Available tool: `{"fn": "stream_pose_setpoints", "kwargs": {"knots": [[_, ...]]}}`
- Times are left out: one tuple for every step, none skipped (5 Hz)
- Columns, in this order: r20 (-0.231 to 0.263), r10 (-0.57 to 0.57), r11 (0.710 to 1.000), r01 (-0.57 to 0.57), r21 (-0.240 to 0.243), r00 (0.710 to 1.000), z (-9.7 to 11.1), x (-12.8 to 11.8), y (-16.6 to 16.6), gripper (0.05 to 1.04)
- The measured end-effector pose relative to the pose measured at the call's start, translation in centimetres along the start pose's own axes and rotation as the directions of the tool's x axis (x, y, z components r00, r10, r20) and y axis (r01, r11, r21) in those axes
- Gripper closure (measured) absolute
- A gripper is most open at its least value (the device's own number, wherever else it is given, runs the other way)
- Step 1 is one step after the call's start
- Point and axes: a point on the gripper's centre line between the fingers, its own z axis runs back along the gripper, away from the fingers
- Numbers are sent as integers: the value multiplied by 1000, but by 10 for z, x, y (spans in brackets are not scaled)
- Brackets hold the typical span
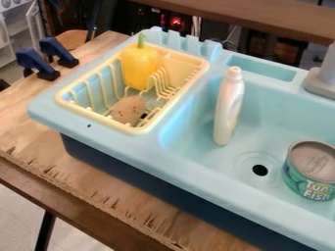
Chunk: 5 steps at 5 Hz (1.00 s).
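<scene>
A yellow bell pepper (pixel 139 64) with a green stem stands in the back part of the cream dish rack (pixel 138 131). In front of it, in the same rack, lies a brown speckled potato-like object (pixel 128 109). The light blue sink (pixel 196 166) holds a white bottle (pixel 228 108), upright and slightly tilted against the basin's left side. At the basin's right stands a green can (pixel 312 171) with a grey top, right of the dark drain hole.
Two dark blue clamps (pixel 37 64) sit at the wooden table's (pixel 19 122) left back edge. A grey faucet base (pixel 322 81) rises at the sink's right back. Light blue prongs (pixel 175 40) stand along the back rim, and a brown wooden beam (pixel 262 18) crosses behind.
</scene>
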Motion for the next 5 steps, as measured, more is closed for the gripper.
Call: {"fn": "stream_pose_setpoints", "kwargs": {"knots": [[-8, 31, 1000, -31, 0, 999, -9, 2, 16, 81], [-64, 24, 998, -28, -60, 998, -34, 2, 20, 81], [-106, 14, 997, -22, -73, 994, -46, 2, 20, 81], [-129, 10, 997, -19, -75, 992, -55, 2, 18, 81], [-152, -8, 997, -3, -74, 988, -66, 4, 11, 81]]}}
